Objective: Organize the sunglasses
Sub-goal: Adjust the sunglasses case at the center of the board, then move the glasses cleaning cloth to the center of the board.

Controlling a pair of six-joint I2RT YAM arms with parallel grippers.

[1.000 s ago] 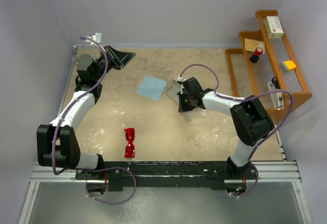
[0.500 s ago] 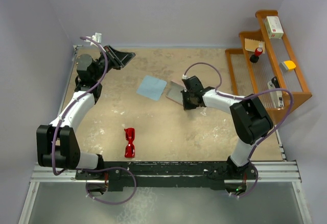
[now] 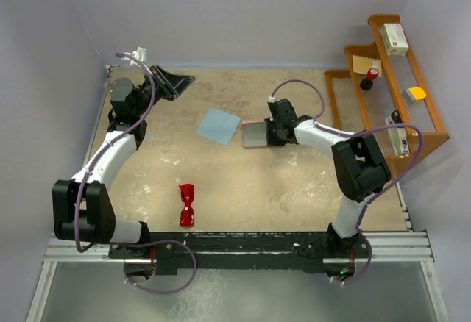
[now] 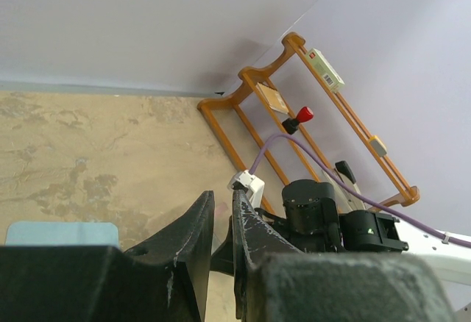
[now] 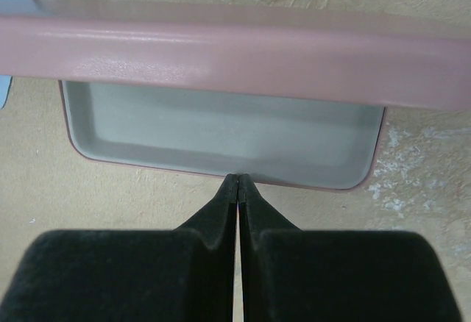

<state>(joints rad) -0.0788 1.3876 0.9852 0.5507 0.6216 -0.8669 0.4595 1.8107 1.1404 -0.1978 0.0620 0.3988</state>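
Observation:
The red sunglasses [image 3: 187,204] lie folded on the table near the front, left of centre, far from both grippers. The pink case [image 3: 255,134] lies open at mid-table. In the right wrist view its grey-lined half [image 5: 221,131] lies flat and its pink half [image 5: 235,57] crosses the top. My right gripper [image 3: 274,132] is at the middle of the case's front edge, its jaws pressed together [image 5: 237,177] on the rim of the grey-lined half. My left gripper [image 3: 184,81] hangs high at the back left, fingers nearly together [image 4: 223,198], holding nothing.
A light blue cloth [image 3: 218,126] lies just left of the case; it also shows in the left wrist view [image 4: 59,232]. A wooden rack [image 3: 390,94] with small items stands along the right wall. Grey walls close the back and sides.
My right gripper has moved back with the case's lid, which went from tilted to lying flat and open. The left arm and the sunglasses have not moved.

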